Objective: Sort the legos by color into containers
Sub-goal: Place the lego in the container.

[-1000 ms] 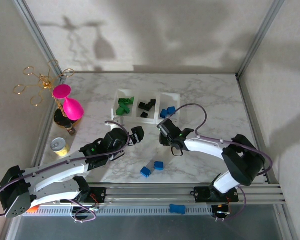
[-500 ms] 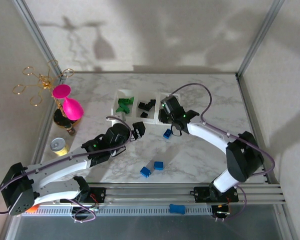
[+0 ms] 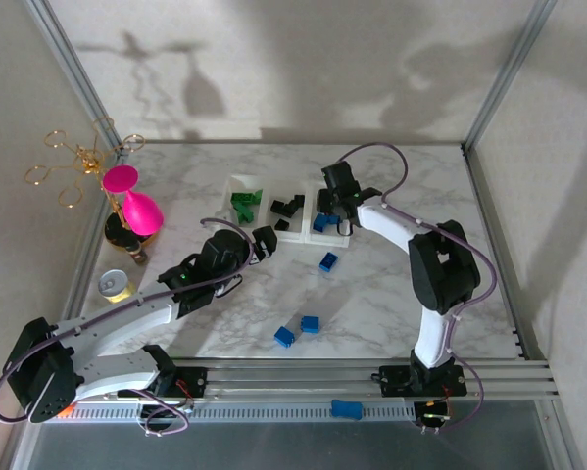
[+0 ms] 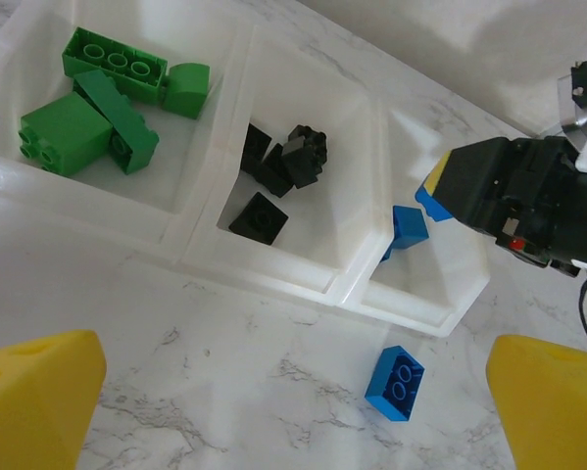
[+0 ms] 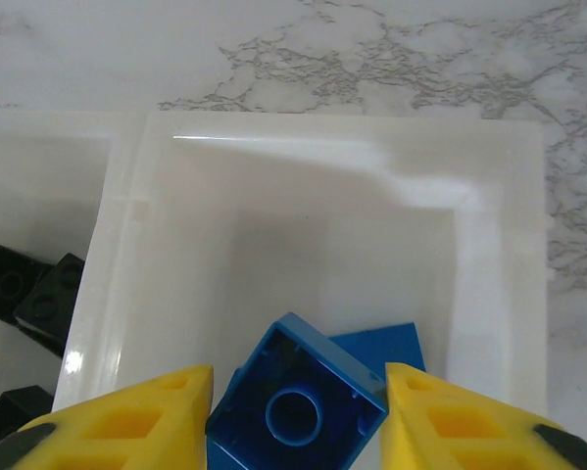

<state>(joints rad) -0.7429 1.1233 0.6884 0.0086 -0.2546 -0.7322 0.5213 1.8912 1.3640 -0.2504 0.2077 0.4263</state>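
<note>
The right claw [image 5: 295,387] has a blue lego [image 5: 293,421] between its fingers; whether they press it, I cannot tell. Directly under it is the end compartment [image 5: 489,255] (a second blue lego [image 5: 381,343] lies there). I judge this the drop step: next, open wide and lift. The left claw [image 4: 293,392] stands open.

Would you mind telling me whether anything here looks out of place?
Yes: what looks like a blue brick lies on the metal frame at the near edge, off the marble table and outside the tray.
</note>
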